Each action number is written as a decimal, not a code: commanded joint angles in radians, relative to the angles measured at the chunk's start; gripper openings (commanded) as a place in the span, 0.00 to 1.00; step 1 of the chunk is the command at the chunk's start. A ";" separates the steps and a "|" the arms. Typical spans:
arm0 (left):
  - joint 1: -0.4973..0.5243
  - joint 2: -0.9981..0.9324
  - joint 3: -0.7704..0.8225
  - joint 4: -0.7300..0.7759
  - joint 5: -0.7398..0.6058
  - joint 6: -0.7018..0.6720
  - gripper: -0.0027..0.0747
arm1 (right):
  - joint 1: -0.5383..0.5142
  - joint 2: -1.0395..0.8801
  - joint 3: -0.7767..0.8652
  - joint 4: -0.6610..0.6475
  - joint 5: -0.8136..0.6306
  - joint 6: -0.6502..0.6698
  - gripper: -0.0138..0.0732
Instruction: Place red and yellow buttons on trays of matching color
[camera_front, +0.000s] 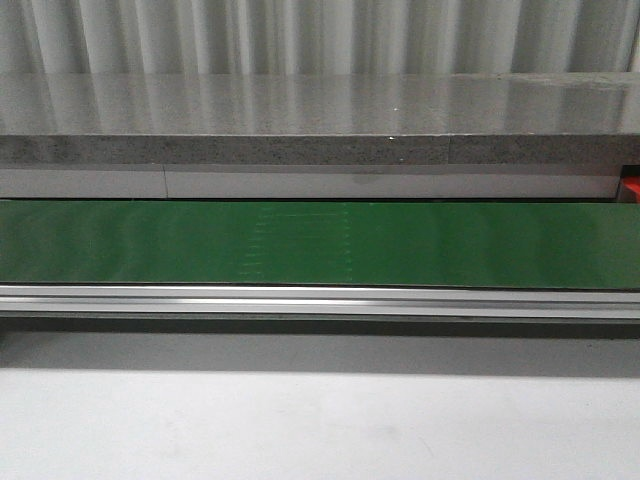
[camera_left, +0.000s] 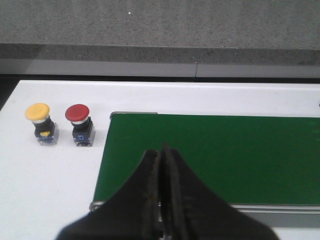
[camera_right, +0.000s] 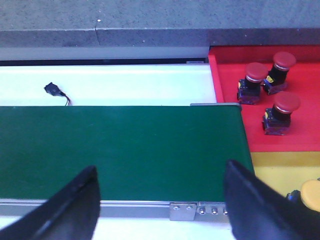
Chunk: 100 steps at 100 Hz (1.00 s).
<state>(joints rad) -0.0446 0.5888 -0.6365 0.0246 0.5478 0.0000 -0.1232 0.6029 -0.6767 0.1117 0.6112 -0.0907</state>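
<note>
In the left wrist view a yellow button and a red button stand side by side on the white table, just off the end of the green belt. My left gripper hangs over the belt's near edge, shut on nothing. In the right wrist view a red tray holds three red buttons, and a yellow tray in front of it holds a yellow button at the frame's edge. My right gripper stands open above the belt's other end.
A grey stone ledge runs behind the belt. An aluminium rail borders the belt's front edge. A small black connector with wires lies on the white surface behind the belt. A sliver of red tray shows far right.
</note>
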 joint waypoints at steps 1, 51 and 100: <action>-0.009 0.000 -0.028 -0.008 -0.075 0.000 0.01 | 0.005 -0.033 -0.008 -0.002 -0.043 -0.021 0.54; -0.009 0.000 -0.028 -0.007 -0.079 0.000 0.01 | 0.005 -0.043 0.000 -0.002 -0.040 -0.021 0.08; -0.010 0.016 -0.028 -0.054 -0.107 0.000 0.90 | 0.005 -0.043 0.000 -0.002 -0.040 -0.021 0.08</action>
<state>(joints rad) -0.0446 0.5888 -0.6365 -0.0150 0.5402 0.0000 -0.1205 0.5609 -0.6491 0.1117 0.6349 -0.1008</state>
